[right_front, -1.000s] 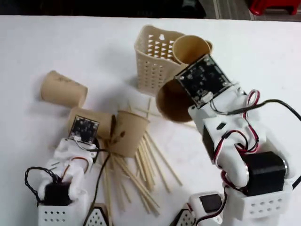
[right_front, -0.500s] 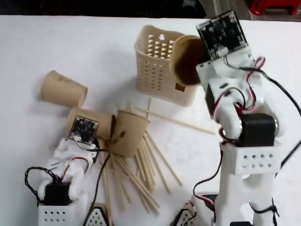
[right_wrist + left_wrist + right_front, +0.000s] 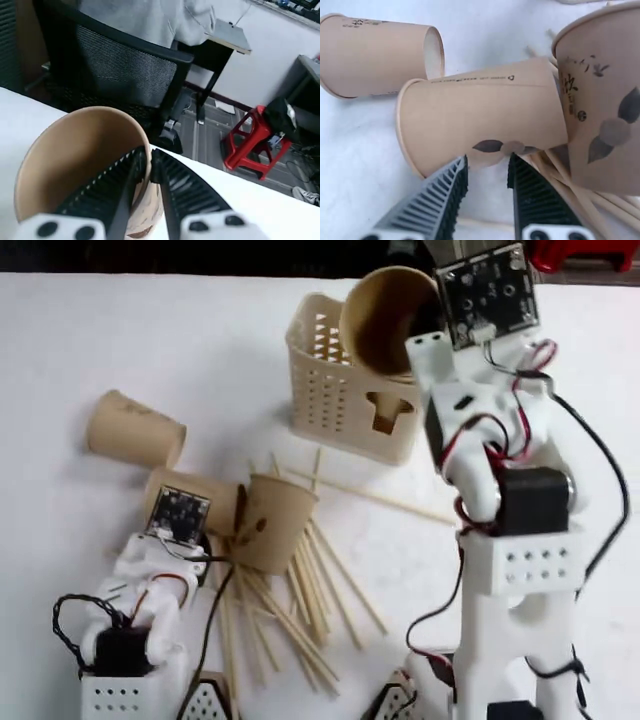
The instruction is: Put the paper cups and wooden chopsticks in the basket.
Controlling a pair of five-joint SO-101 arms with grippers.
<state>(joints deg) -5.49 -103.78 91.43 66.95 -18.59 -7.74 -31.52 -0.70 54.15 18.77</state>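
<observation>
Your right gripper, clamped on the tilted paper cup, has the basket just below, slightly left and nearer.

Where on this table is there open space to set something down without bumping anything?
Bare table lies between the lone lying cup and the basket. A smaller patch sits between the chopsticks and the right arm. Crowded: around the left claw, where cups and chopsticks overlap.
</observation>
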